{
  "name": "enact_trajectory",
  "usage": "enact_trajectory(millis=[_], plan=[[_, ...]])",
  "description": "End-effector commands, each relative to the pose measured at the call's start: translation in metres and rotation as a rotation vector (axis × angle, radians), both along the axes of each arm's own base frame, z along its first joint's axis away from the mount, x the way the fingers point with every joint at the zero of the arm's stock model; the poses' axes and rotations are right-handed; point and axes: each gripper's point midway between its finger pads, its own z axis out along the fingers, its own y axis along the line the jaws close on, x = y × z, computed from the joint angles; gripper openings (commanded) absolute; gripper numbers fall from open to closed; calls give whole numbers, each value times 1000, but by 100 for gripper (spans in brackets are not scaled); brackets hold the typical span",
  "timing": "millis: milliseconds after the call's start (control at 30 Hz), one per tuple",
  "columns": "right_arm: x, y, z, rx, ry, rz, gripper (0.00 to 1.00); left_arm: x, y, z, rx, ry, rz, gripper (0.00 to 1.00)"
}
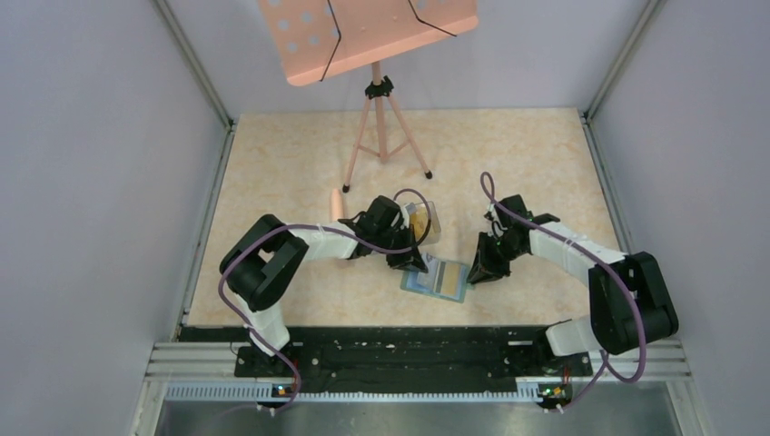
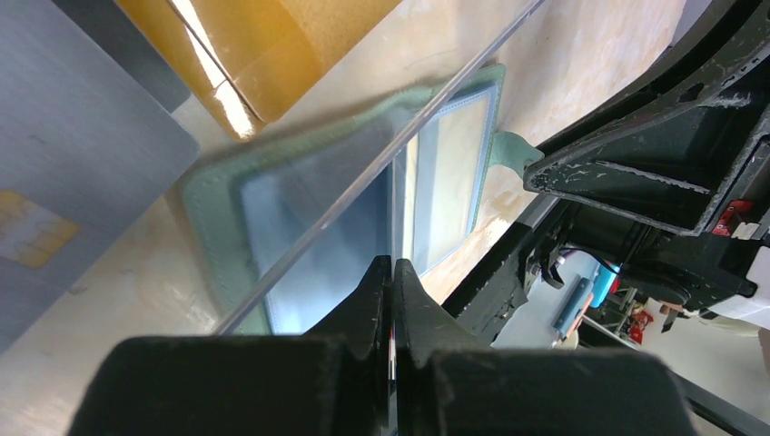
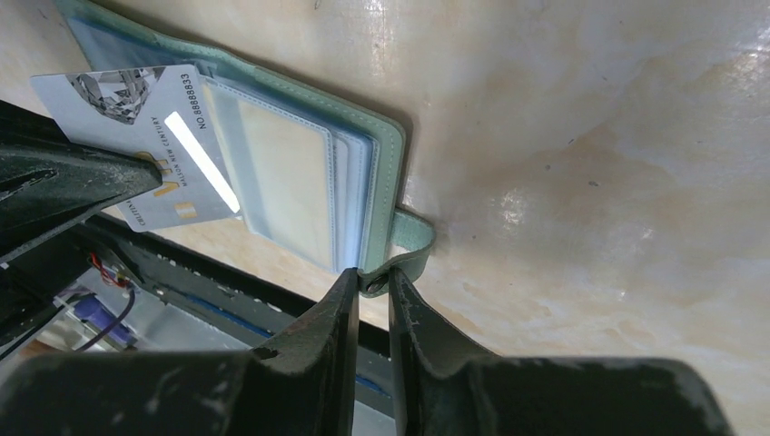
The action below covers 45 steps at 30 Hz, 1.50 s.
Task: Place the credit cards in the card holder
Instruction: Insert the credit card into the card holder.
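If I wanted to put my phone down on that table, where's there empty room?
The far right corner, between the tripod and the right wall, is bare; so is the far left corner, beyond the small peach cylinder. The middle is crowded: left gripper and right gripper meet at the card holder, beside the clear box.

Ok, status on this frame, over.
Left gripper shut beside grey credit card, hold unclear. Right gripper pinches card holder tab. Card holder open, card over its left end. Clear box close by.
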Motion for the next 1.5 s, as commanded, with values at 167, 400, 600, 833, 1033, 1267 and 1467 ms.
enact_trajectory(millis=[167,400,600,833,1033,1267,1467], plan=[[1,-2,-5,-1,-4,16,13,13,-6,31,-20,-120,9,0],[0,0,-5,11,-5,21,10,15,-8,42,-42,-146,17,0],[-1,1,-5,18,-6,25,10,7,-18,33,-45,-117,-16,0],[-2,1,-5,23,-4,23,9,3,-21,15,-21,-82,-38,0],[-3,1,-6,27,-3,24,9,6,-17,10,23,-88,-30,0],[-3,2,-5,30,-3,24,9,4,-11,5,65,-78,-27,0],[-4,3,-7,35,2,27,8,-3,-26,7,25,-52,-71,0]])
